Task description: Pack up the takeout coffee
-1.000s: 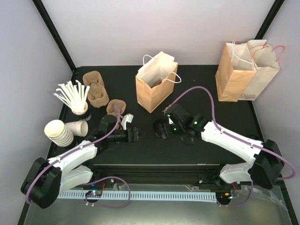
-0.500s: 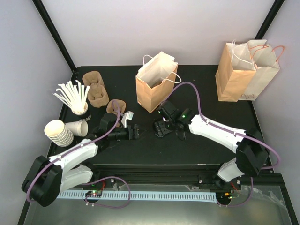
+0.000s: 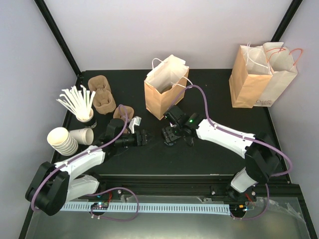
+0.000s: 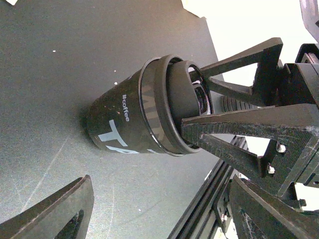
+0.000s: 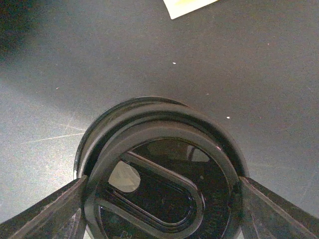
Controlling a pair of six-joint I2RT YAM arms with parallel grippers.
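Step in hand: carry the takeout coffee (image 4: pixel 119 119) into the open bag (image 3: pixel 164 92). The cup stands upright on the near side of the bag, close in front of its base. It cannot be told whether its foot rests on the table (image 3: pixel 214 94) or hangs just clear.

The right gripper (image 5: pixel 162 189) spans the black lid (image 4: pixel 167 92) with jaws set wide and a finger against each side of the rim. This appears to be a hold at lid height, not on the cup wall. Lift slowly and keep the cup vertical, as the lid may slip off.

The left gripper (image 3: pixel 145 137), nearer than the bag and off its left corner, stands open on nothing.

Clearances: the bag mouth is narrow and leans. Rise above its rim and the white handles (image 3: pixel 183 84) before crossing, then lower straight down. Bare table lies to the right of the bag — use that side for swing room
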